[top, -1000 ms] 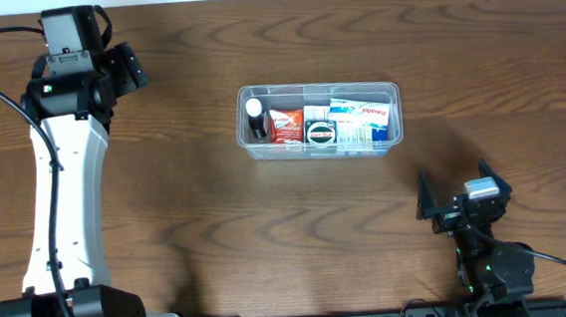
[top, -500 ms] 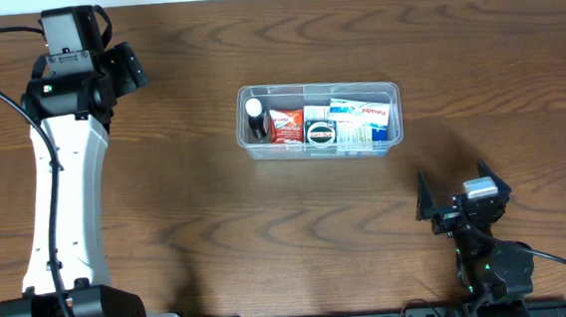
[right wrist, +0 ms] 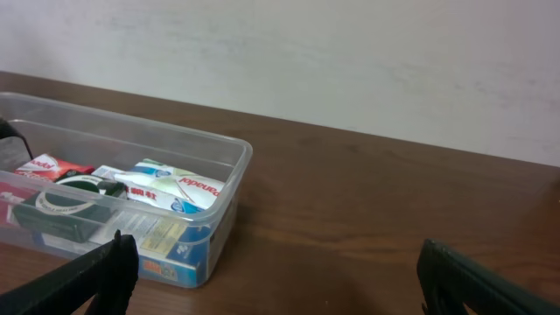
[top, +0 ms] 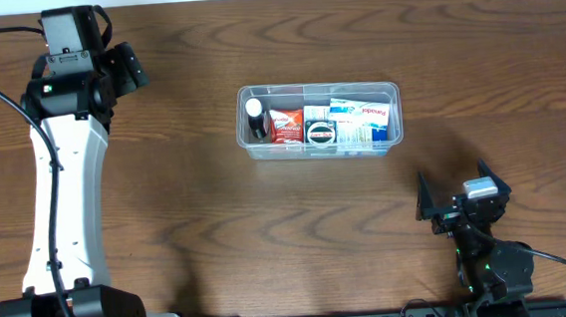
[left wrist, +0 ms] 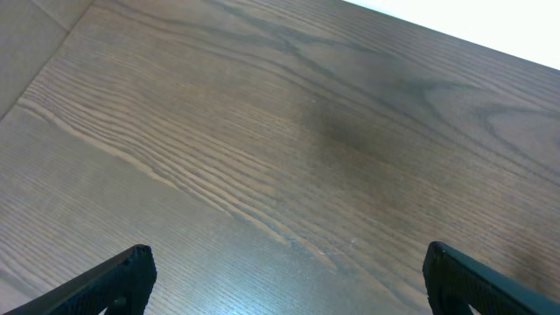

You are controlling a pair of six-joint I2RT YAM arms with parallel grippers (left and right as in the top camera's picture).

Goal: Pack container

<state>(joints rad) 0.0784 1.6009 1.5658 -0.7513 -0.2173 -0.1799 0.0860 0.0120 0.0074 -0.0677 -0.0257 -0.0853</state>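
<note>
Nothing has moved in the last second: your left gripper (left wrist: pixel 287 278), far left of the container (top: pixel 318 85), and right gripper (right wrist: pixel 276 254), below-right of it, sit spread and empty, while it lies between them, small boxes (top: pixel 345 119) inside, so packing looks finished.

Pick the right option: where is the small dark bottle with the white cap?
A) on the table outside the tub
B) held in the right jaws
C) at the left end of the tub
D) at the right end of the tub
C: the overhead view shows the bottle inside the tub at its left end, beside the red box.
</note>
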